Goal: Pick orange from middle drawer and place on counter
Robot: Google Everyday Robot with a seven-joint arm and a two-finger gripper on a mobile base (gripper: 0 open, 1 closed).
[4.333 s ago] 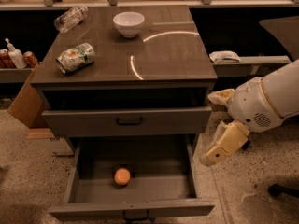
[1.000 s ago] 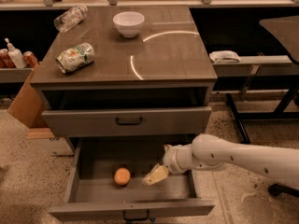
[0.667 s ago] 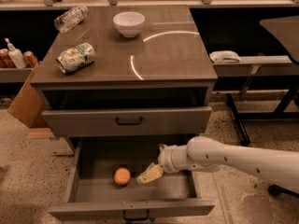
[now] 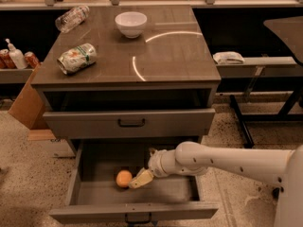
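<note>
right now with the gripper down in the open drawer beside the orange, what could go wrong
The orange lies loose on the flat floor of the middle drawer. The gripper, right beside it, could nudge it and send it rolling. The arm sits just below the closed drawer front above, so lifting steeply may clip it.

Hand [image 4: 138,180] in open middle drawer [image 4: 182,194] beside orange [image 4: 123,178], upper drawer front [image 4: 170,122] close overhead.

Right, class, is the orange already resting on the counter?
No, the orange lies on the floor of the open middle drawer, with the gripper close beside it, well below the counter.
</note>
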